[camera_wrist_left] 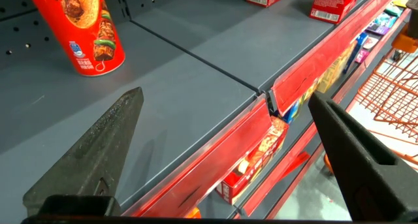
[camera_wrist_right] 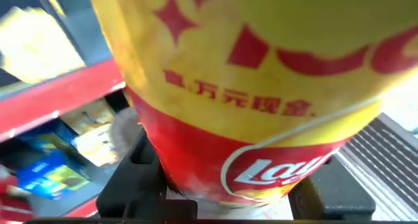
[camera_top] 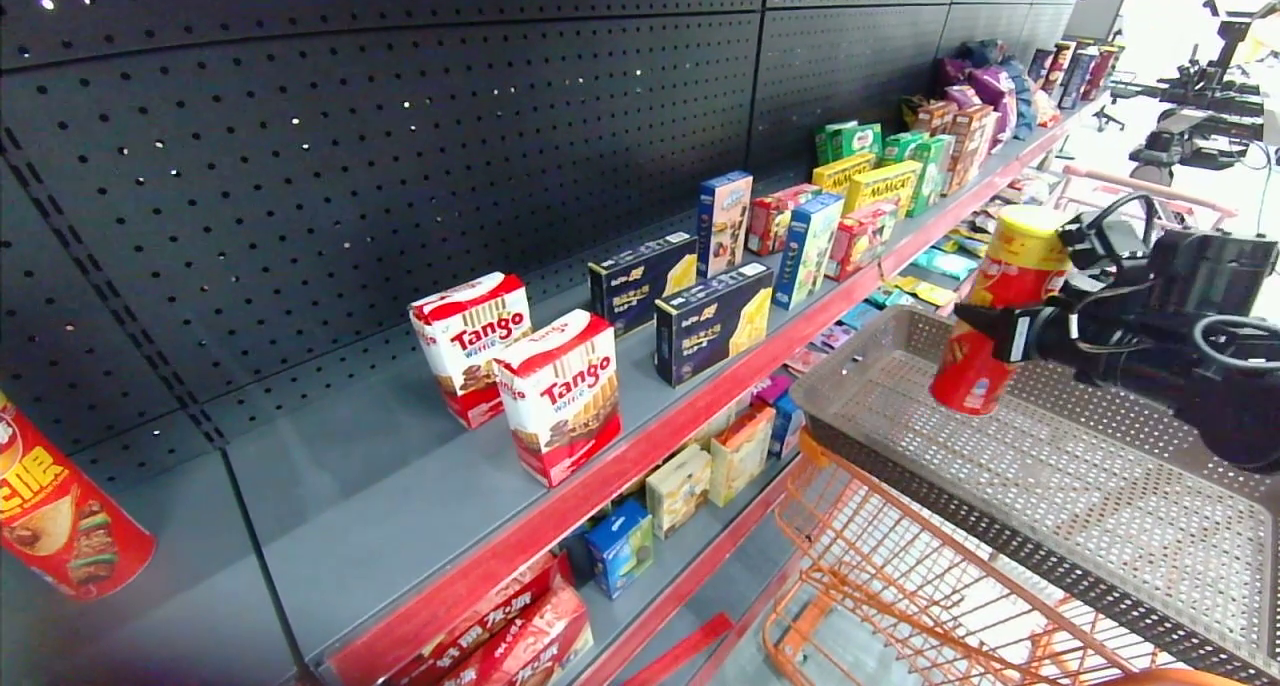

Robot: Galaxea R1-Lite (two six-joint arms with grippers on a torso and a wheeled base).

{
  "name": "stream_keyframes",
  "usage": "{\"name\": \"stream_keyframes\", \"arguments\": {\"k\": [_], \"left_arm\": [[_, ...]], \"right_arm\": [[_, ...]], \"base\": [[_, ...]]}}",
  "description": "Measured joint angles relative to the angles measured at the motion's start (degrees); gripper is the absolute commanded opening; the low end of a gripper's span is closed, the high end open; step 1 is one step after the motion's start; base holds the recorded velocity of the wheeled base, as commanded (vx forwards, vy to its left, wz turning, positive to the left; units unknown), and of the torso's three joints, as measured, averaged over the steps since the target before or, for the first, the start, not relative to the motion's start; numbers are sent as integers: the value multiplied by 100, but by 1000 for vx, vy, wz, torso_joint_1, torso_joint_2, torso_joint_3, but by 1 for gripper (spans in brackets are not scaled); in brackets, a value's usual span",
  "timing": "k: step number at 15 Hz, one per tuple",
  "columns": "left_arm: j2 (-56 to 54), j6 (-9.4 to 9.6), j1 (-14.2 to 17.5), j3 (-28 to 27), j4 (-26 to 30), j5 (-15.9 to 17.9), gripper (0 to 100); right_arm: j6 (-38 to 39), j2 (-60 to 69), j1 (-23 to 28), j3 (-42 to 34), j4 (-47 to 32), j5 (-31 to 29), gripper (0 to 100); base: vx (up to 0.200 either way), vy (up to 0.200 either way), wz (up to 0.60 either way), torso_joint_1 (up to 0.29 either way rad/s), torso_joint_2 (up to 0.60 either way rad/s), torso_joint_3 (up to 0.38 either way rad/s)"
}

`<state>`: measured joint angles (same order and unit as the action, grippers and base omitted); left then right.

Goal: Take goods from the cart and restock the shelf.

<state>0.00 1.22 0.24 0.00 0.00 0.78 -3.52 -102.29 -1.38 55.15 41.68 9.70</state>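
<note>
My right gripper (camera_top: 990, 331) is shut on a red and yellow chip can (camera_top: 1000, 306), holding it upright just above the grey perforated tray (camera_top: 1080, 476) on the orange cart (camera_top: 900, 586). In the right wrist view the chip can (camera_wrist_right: 261, 100) sits close between the dark fingers (camera_wrist_right: 140, 178). My left gripper (camera_wrist_left: 222, 152) hangs open over the front edge of the grey shelf (camera_wrist_left: 196, 93), with nothing between its fingers. Another red chip can (camera_wrist_left: 81, 28) stands on that shelf beyond it, also seen at the far left as the red can (camera_top: 60, 516).
Two red-and-white wafer boxes (camera_top: 520, 376) and dark blue boxes (camera_top: 690, 301) stand along the shelf (camera_top: 380, 486), more packs farther right. A red price rail (camera_top: 640, 446) edges it. Lower shelves hold boxes (camera_top: 680, 486). Open shelf space lies between the can and the wafer boxes.
</note>
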Motion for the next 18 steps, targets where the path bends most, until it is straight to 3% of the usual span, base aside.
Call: {"name": "stream_keyframes", "arguments": {"k": [5,11,18], "left_arm": [[0,0,0,0,0,-2,100],[0,1,0,0,0,-2,100],[0,0,0,0,0,-2,100]], "right_arm": [[101,2605,-96,-1499,-800,-848,0],[121,5370,-547,-2612,-2671,-3285,0],[126,6288,-1204,-3095,-2695,-3302,0]], "base": [[0,0,0,0,0,0],[0,0,0,0,0,0],[0,0,600,3,1,1]]}}
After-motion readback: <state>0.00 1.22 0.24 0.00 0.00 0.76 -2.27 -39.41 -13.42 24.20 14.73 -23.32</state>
